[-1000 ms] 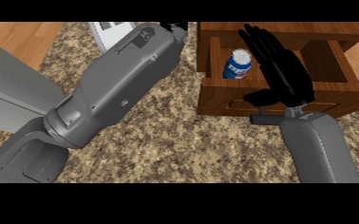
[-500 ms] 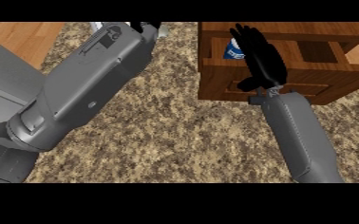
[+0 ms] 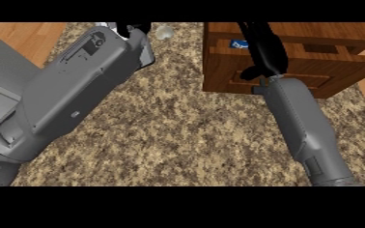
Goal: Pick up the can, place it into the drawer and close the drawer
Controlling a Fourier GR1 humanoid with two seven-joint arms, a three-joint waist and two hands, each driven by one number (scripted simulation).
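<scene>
From my head view, looking steeply down, my right black hand (image 3: 265,53) sits in the upper right of the frame, stretched out over the brown wooden drawer box (image 3: 228,72), with my grey right forearm (image 3: 303,125) running down from it toward the lower right edge. The fingers of that hand lie straight and close together, pointing toward the top of the frame, and the thumb sticks out to the left near the wrist; they curl round nothing. The blue and white can (image 3: 239,43) lies inside the open drawer, just left of my right fingers and mostly hidden by them, so only a small blue patch with white shows; I cannot tell whether the fingers touch it. The drawer's front panel, with its recessed rectangle, faces the lower part of the frame, below my wrist. My grey left forearm (image 3: 78,87) fills the left side of the frame, slanting up toward the top centre, and only the dark tips of my left hand (image 3: 135,28) show at the upper edge, so I cannot tell how its fingers are set. Just right of them lies a small pale round object (image 3: 165,32). Everything rests on the speckled brown granite counter (image 3: 185,135), with a strip of light wood floor (image 3: 28,36) in the upper left corner.
</scene>
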